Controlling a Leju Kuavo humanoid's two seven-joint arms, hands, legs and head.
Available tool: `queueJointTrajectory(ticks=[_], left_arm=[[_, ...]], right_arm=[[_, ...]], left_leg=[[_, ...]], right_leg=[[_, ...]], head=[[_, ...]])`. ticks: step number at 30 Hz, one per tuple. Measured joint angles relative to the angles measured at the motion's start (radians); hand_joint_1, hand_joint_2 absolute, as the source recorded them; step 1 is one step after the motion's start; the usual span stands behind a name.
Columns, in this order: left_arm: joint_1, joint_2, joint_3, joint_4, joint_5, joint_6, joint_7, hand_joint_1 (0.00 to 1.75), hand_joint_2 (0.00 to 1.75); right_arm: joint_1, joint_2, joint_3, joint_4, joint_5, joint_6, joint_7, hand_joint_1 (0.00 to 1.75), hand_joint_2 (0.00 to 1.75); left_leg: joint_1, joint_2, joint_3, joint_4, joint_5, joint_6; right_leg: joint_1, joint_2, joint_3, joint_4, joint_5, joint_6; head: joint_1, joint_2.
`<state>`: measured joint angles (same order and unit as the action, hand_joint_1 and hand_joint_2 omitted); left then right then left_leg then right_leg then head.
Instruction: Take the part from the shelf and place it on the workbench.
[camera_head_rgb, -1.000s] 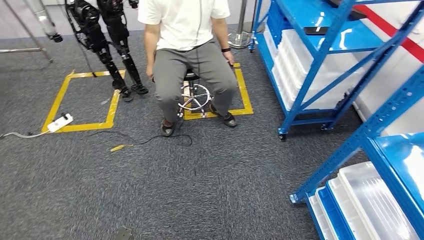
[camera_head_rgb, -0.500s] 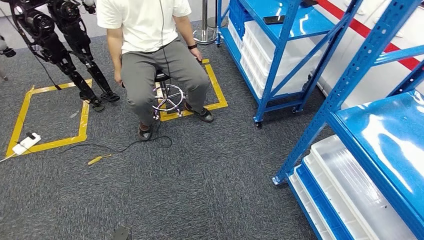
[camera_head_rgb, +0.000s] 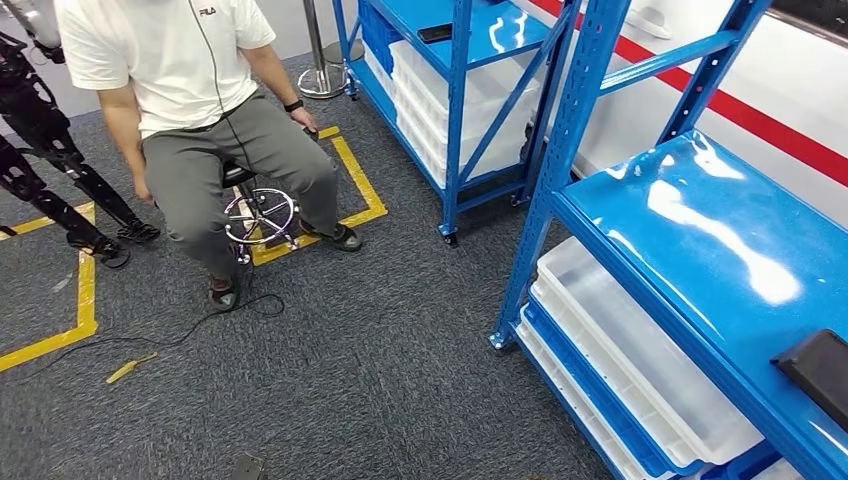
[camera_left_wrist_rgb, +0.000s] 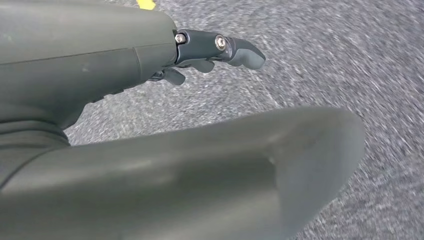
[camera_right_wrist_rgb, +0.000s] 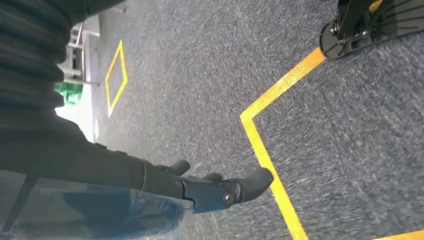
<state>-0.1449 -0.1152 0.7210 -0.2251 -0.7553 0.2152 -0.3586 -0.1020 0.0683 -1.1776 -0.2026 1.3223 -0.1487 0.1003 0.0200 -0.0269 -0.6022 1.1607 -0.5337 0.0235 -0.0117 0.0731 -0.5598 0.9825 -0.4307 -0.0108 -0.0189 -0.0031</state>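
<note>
Where the nearer blue shelf (camera_head_rgb: 700, 250) ran out toward the lower right corner of the head view, a flat dark rectangular part (camera_head_rgb: 822, 372) lay on its glossy top level, close to the front edge and partly cut off by the frame. That steel surface shone with white reflections, and beneath it shallow white plastic trays (camera_head_rgb: 640, 350) with rounded rims sat stacked on a lower level. Perforated blue uprights and slanted braces framed the unit. A second blue rack (camera_head_rgb: 450, 90) stood farther off, holding more white bins and a small dark flat object (camera_head_rgb: 435, 33) on its top level. Coarse grey carpet (camera_head_rgb: 350, 370) covered the floor, marked with yellow tape lines (camera_head_rgb: 80, 300). A person (camera_head_rgb: 200, 110) in a white shirt and grey trousers sat on a round chrome-ringed stool (camera_head_rgb: 262, 210), with a thin black cable trailing across the carpet nearby, and dark robot legs (camera_head_rgb: 50, 170) stood just beside them. In the left wrist view the left hand (camera_left_wrist_rgb: 210, 50) hung above blurred carpet, its smooth grey thumb broad across the picture and its dark fingers extended with nothing between them. In the right wrist view the right hand (camera_right_wrist_rgb: 220, 187) likewise held nothing, fingers stretched apart over the carpet near a yellow tape corner.
</note>
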Motion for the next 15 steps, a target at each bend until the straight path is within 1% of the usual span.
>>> queueJointTrajectory(ticks=[1, 2, 3, 5, 6, 7, 8, 9, 10, 11, 12, 13, 14, 15], left_arm=[[0.0, 0.001, 0.0, 0.0, 0.0, 0.0, 0.0, 0.0, 0.0], [0.0, 0.002, 0.0, 0.0, 0.0, 0.0, 0.0, 0.0, 0.0], [0.0, 0.002, 0.0, 0.0, 0.0, 0.0, 0.0, 0.0, 0.0], [-0.001, 0.002, 0.0, 0.0, 0.0, 0.0, 0.0, 0.0, 0.0], [-0.003, 0.0, 0.0, 0.0, 0.0, 0.0, -0.001, 0.0, 0.0], [-0.004, -0.001, 0.0, 0.0, 0.0, 0.0, -0.001, 0.0, 0.0], [-0.004, -0.002, 0.0, 0.0, 0.0, 0.0, -0.001, 0.0, 0.0], [-0.005, -0.003, 0.0, 0.0, 0.0, 0.0, -0.001, 0.0, 0.0], [-0.004, -0.003, 0.0, 0.0, 0.001, 0.0, -0.001, 0.0, 0.0], [-0.003, -0.003, 0.0, 0.0, 0.001, 0.0, -0.001, 0.0, 0.0], [-0.002, -0.004, 0.0, 0.0, 0.001, 0.0, 0.0, 0.0, 0.0], [-0.001, -0.005, 0.0, 0.001, 0.001, 0.0, 0.0, 0.0, 0.0], [-0.001, -0.006, 0.0, 0.001, 0.0, 0.0, 0.0, 0.0, 0.0], [-0.001, -0.007, 0.0, 0.001, 0.0, 0.0, 0.001, 0.0, 0.0]], right_arm=[[-0.001, 0.001, 0.0, 0.0, 0.0, 0.0, 0.0, 0.0, 1.75], [-0.001, 0.002, 0.0, 0.0, 0.0, 0.0, 0.0, 0.0, 1.75], [-0.001, 0.003, 0.0, 0.0, 0.0, 0.0, 0.0, 0.0, 1.75], [0.001, 0.003, 0.0, 0.0, 0.0, 0.0, -0.001, 0.0, 1.75], [0.003, 0.001, 0.0, 0.0, 0.0, 0.0, -0.001, 0.0, 1.75], [0.004, 0.0, 0.0, 0.0, 0.0, 0.0, -0.002, 0.0, 1.75], [0.003, -0.002, 0.0, 0.0, 0.0, 0.0, -0.003, 0.0, 1.75], [0.002, -0.003, 0.0, 0.0, 0.0, 0.0, -0.004, 0.0, 1.75], [0.001, -0.004, 0.0, 0.0, 0.0, 0.0, -0.005, 0.0, 1.75], [0.0, -0.005, 0.0, 0.0, 0.0, 0.0, -0.006, 0.0, 1.75], [0.001, -0.006, 0.0, 0.0, 0.0, 0.0, -0.006, 0.0, 1.75], [0.001, -0.009, 0.0, 0.0, 0.0, 0.0, -0.007, 0.0, 1.75], [0.002, -0.011, 0.0, 0.0, 0.0, 0.0, -0.007, 0.0, 1.75], [0.002, -0.012, 0.0, 0.0, 0.0, 0.0, -0.007, 0.0, 1.75]], left_leg=[[-0.005, -0.021, 0.03, -0.067, 0.033, 0.011], [-0.01, -0.037, 0.051, -0.115, 0.053, 0.019], [-0.014, -0.045, 0.062, -0.141, 0.061, 0.025], [-0.018, -0.026, 0.066, -0.154, 0.067, 0.029], [-0.017, -0.014, 0.068, -0.165, 0.075, 0.031], [-0.015, -0.003, 0.07, -0.178, 0.084, 0.034], [-0.013, 0.01, 0.07, -0.189, 0.093, 0.036], [-0.013, 0.022, 0.068, -0.195, 0.099, 0.038], [-0.013, 0.035, 0.064, -0.195, 0.1, 0.039], [-0.014, 0.05, 0.061, -0.195, 0.101, 0.038], [-0.014, 0.064, 0.058, -0.195, 0.102, 0.036], [-0.013, 0.078, 0.056, -0.194, 0.103, 0.033], [-0.012, 0.09, 0.054, -0.192, 0.103, 0.028], [-0.011, 0.097, 0.054, -0.192, 0.103, 0.025]], right_leg=[[0.003, 0.012, 0.0, 0.0, 0.001, 0.0], [0.004, 0.022, -0.001, 0.001, 0.003, 0.002], [0.005, 0.032, -0.003, 0.0, 0.005, 0.005], [0.008, 0.049, -0.012, -0.004, 0.012, 0.015], [0.01, 0.041, -0.02, 0.001, 0.01, 0.018], [0.013, 0.022, -0.035, 0.021, -0.001, 0.017], [0.014, -0.003, -0.058, 0.062, -0.022, 0.014], [0.011, -0.033, -0.088, 0.122, -0.053, 0.009], [0.008, -0.049, -0.121, 0.191, -0.085, 0.008], [0.003, -0.056, -0.147, 0.249, -0.108, 0.011], [-0.003, -0.061, -0.157, 0.278, -0.118, 0.02], [-0.008, -0.066, -0.147, 0.269, -0.113, 0.032], [-0.015, -0.076, -0.113, 0.215, -0.095, 0.047], [-0.018, -0.081, -0.093, 0.183, -0.084, 0.054]], head=[[0.0, 0.0], [0.0, 0.0], [-0.001, 0.0], [-0.001, 0.0], [-0.001, 0.0], [0.001, 0.0], [0.003, 0.0], [0.005, 0.0], [0.007, 0.0], [0.008, 0.0], [0.009, 0.0], [0.009, 0.0], [0.009, 0.0], [0.009, 0.0]])
